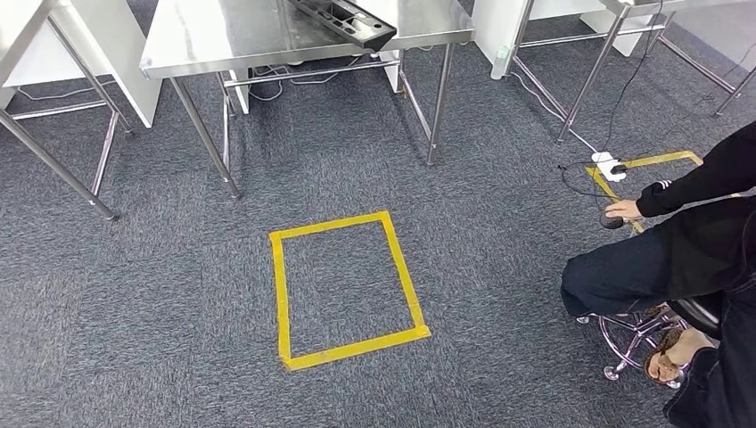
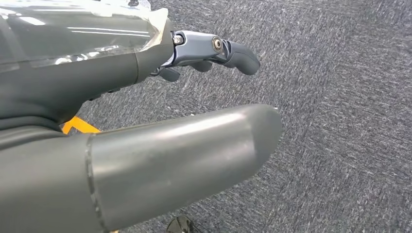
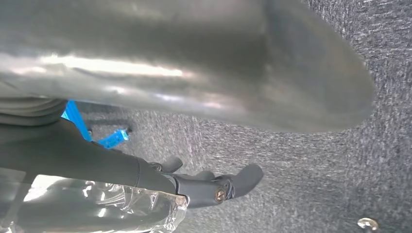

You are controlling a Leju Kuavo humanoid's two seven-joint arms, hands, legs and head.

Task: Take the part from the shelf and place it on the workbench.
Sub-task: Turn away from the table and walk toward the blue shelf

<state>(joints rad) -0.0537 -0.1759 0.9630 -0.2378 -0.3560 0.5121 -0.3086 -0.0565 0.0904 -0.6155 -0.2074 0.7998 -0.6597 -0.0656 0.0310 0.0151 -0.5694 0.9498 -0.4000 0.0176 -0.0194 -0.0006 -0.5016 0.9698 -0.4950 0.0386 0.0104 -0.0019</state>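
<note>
Left robot hand [image 2: 209, 51] empty (over carpet [image 2: 340, 121]).

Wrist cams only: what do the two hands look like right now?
Left hand: thick grey thumb, darker fingers with a bluish-grey metal link and screw, glossy dark cover under clear film. Right hand: the same grey thumb, dark fingers, screw, crinkled clear film.
</note>
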